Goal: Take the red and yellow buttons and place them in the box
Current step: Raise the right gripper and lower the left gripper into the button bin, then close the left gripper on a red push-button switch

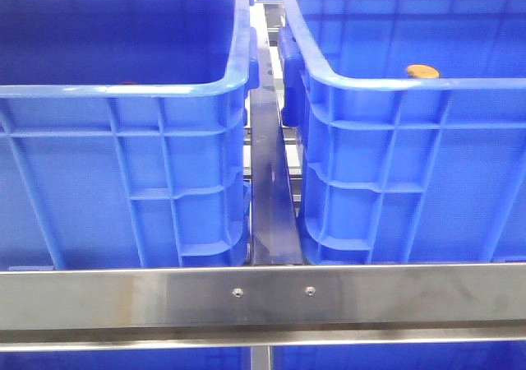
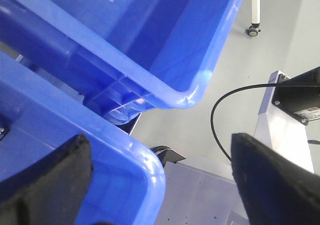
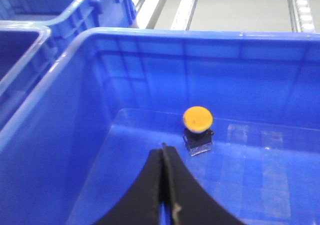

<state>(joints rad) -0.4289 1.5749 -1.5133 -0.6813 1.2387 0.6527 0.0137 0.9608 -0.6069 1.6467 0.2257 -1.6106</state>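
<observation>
Currently the small orange-yellow round button (image 3: 197, 119), seated on a dark squarish body with a clear base, is seen standing on the floor of the large deep blue plastic crate on the right (image 1: 386, 86); its cap is also glimpsed just over that crate's near rim (image 1: 422, 71). A dark red speck, possibly the second button (image 1: 129, 82), is barely made out behind the near rim of the identical blue crate on the left (image 1: 123, 90); it is too small to be confirmed.

The right tool (image 3: 163, 185) is held above the crate floor, near the yellow button, with its black fingers pressed together and nothing between them. The left tool (image 2: 160, 185) is spread wide and empty, poised over the crates' rims.

For a clean pick, the right tool would best be opened first, centred over the cap, then lowered so the body is gripped rather than the domed cap.

No brand or legible writing is seen.
</observation>
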